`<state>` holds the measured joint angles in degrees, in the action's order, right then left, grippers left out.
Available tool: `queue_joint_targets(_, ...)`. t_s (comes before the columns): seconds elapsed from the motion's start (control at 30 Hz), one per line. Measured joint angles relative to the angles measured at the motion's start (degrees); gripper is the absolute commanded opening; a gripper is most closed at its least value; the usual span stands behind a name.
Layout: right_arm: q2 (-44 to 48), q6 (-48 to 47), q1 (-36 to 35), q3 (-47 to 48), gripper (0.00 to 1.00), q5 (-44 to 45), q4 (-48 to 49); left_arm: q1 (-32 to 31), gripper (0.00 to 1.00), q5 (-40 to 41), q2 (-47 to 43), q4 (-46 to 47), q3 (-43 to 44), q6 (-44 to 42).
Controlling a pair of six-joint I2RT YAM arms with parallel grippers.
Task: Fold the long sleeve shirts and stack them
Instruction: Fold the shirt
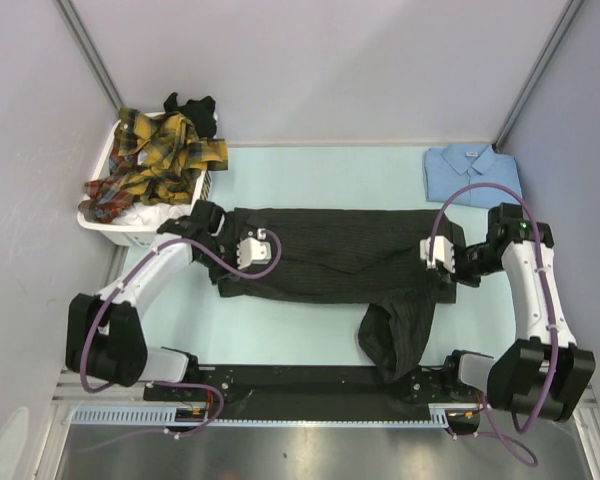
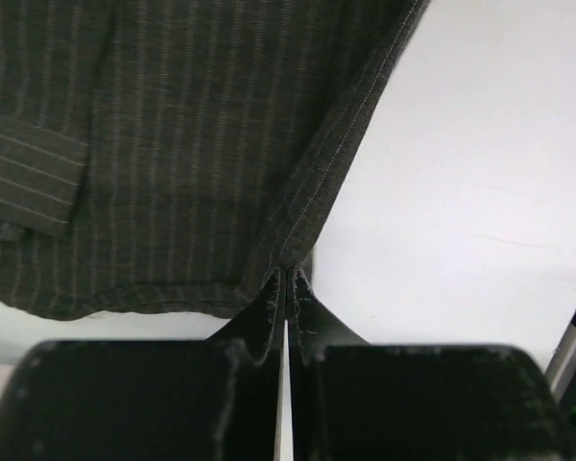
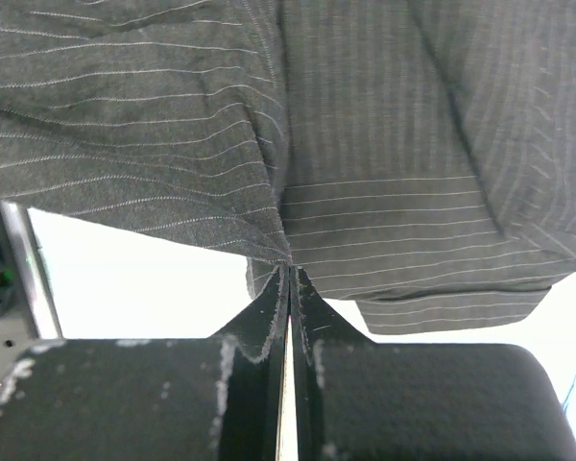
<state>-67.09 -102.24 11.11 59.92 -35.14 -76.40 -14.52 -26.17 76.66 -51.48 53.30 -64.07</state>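
Note:
A charcoal-black pinstriped long sleeve shirt [image 1: 330, 255] lies spread across the middle of the table, and one sleeve [image 1: 395, 330] trails toward the near edge. My left gripper [image 1: 273, 256] is on the shirt's left part. In the left wrist view it [image 2: 290, 274] is shut, pinching a seamed edge of the cloth [image 2: 173, 144]. My right gripper [image 1: 426, 260] is at the shirt's right end. The right wrist view shows it [image 3: 289, 269] shut on a bunched fold of the pinstriped cloth [image 3: 394, 144]. A light blue shirt [image 1: 472, 172] lies folded at the back right.
A white laundry basket [image 1: 130, 228] stands at the back left with yellow-red plaid shirts [image 1: 155, 155] and a dark garment [image 1: 192, 108] heaped in it. Grey walls close in the table on three sides. The black rail [image 1: 310, 385] with the arm bases runs along the near edge.

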Motion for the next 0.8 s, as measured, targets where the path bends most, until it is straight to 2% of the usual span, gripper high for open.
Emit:
queue_joint_targets(0.2,-8.5,3.2,-0.2,4.4,0.0,-0.4,3.4,2.5,0.0,-0.2,9.2,0.0,8.3,0.7)
queue_joint_targets(0.47,-18.7,7.3,-2.5,10.4,0.0,-0.8,9.5,3.1,0.0,-0.2,18.1,0.5,14.9,2.8)
queue_joint_targets(0.8,-26.5,10.9,-4.0,11.5,0.0,-0.2,14.3,3.1,0.02,0.4,23.6,1.6,17.2,4.1)
